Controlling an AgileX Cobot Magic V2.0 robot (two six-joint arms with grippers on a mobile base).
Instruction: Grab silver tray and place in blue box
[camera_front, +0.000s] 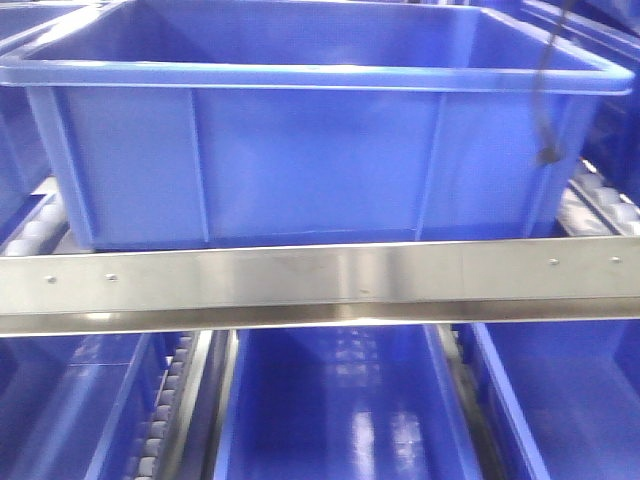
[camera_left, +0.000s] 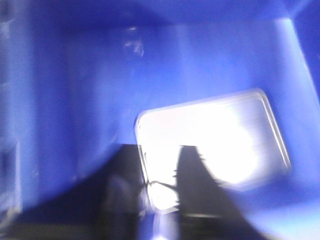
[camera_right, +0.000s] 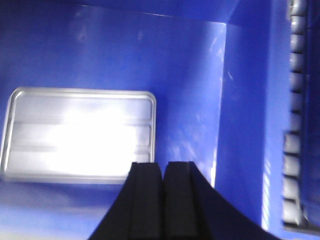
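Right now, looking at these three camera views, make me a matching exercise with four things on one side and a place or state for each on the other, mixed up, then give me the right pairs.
Things:
1. silver tray
2. right claw
3. blue box
4. steel rail

Places or states:
A. runs level across the front view, below the big crate
B. shut, empty, fingers pressed together
C. lies flat on a blue floor, glaring with reflected light
D. sits on the upper roller shelf, ribbed sides facing the camera

Pairs: 1-C, 2-B, 3-D, 4-A
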